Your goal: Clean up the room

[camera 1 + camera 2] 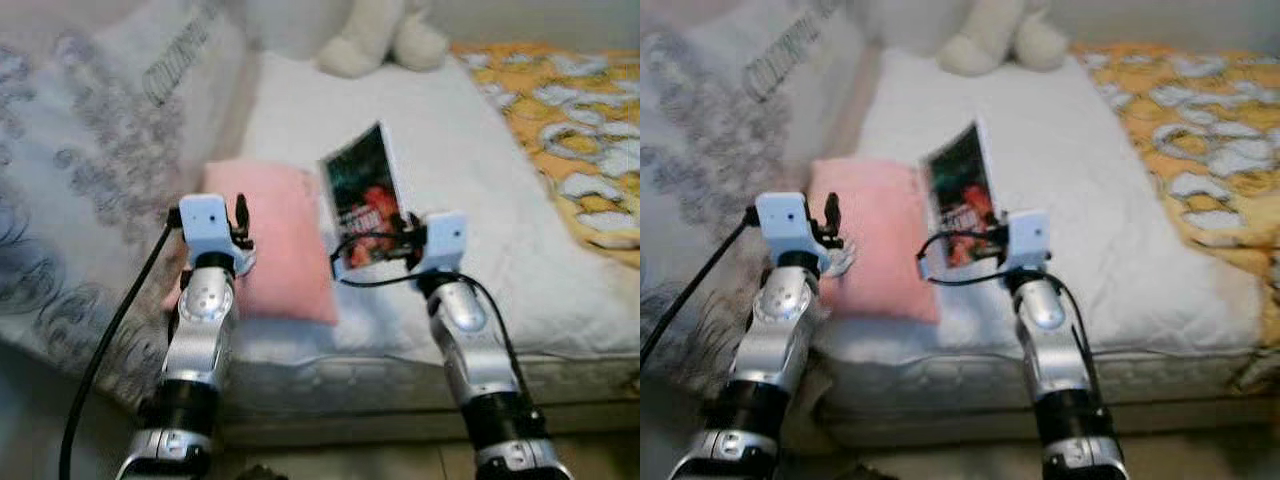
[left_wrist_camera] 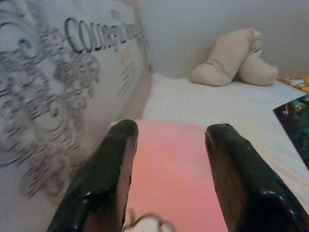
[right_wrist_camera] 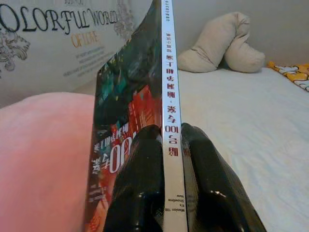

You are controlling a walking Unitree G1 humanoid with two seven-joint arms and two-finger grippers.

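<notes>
**Book lifted off the bed, still to be put away**

Nearest me, my right gripper [image 1: 372, 243] is clamped on a thin book [image 1: 362, 195], its two black fingers [image 3: 140, 183] pinching the spine edge so the book stands upright over the white mattress [image 1: 470, 180], just beside the pink pillow [image 1: 285, 240]. My left gripper [image 1: 240, 222] hangs over that pillow's near end with its fingers [image 2: 104, 179] spread apart and nothing between them.

I judge this to be the carry step: the book is picked up and held, with no shelf or table in sight to receive it. Next I would need to turn away from the bed and find one, keeping the squeeze firm, since a thin book pinched at one edge could swing or slip.

Beyond the pillow lies a cream plush toy [image 1: 380, 40] at the far end of the mattress, with an orange patterned blanket [image 1: 570, 130] off to the pillow's right.
</notes>
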